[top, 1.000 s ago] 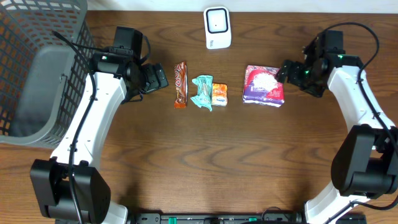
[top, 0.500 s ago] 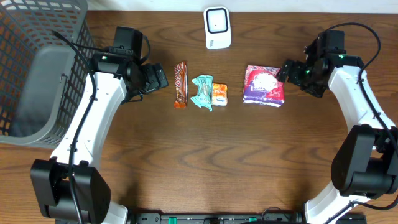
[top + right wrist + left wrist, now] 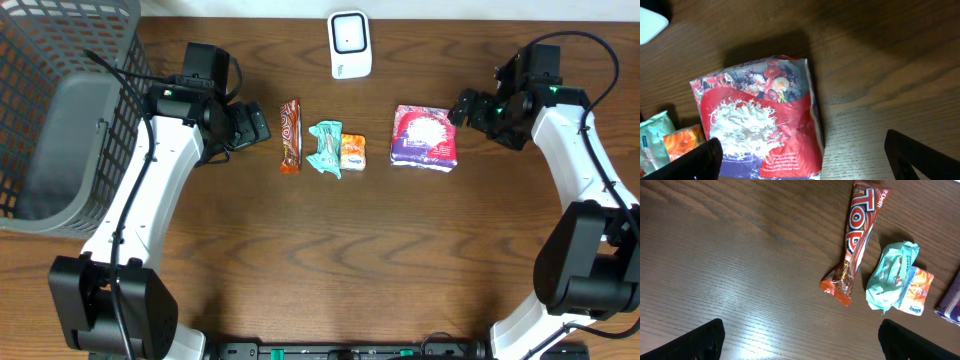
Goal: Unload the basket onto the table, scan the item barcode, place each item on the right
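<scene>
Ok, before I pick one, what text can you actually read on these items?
"TOP" on the chocolate bar wrapper; small word at its end unreadable.
Teal packet: print blurred.
Orange packet: blue word blurred.
Floral tissue pack: white print too small.
Scanner: none legible.

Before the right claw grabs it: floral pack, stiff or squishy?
The floral pack looks like soft film-wrapped tissues. The wrinkled wrap suggests it will squash under a grip, and it is probably light for its size. The glossy film may be slippery. It lies flat and blocky on the table, so it is unlikely to roll or tip.
</scene>
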